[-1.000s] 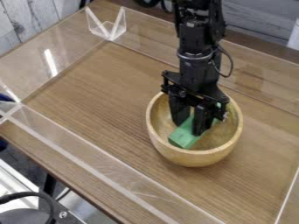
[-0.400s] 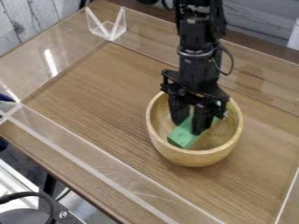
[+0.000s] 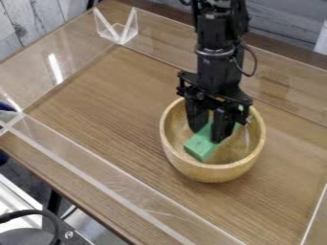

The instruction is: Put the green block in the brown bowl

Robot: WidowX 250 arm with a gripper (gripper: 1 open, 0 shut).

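My gripper (image 3: 211, 128) points straight down into the brown bowl (image 3: 179, 161), its two dark fingers (image 3: 196, 118) standing on either side of the upper end of the green block (image 3: 202, 145). The jaws are partway apart, and from this angle I cannot tell whether they press on the block or have already let it go — the block's top end is hidden between them. The block itself sits inside the bowl, its lower end down near the bottom on the side toward the camera. It appears to lean instead of lying flat: its long axis runs from that lower near-left end up and back toward my fingers, tilted against the inside of the bowl, with a broad flat face turned up toward the camera. I judge the task nearly finished, since the block is already within the rim and low in the bowl. What is left, as I read it, is to be sure the jaws are free of the block and then lift straight up and clear, without dragging the block out or tipping the bowl. Around the bowl the wooden table (image 3: 102, 105) is bare, edged by a clear low wall (image 3: 76, 165).
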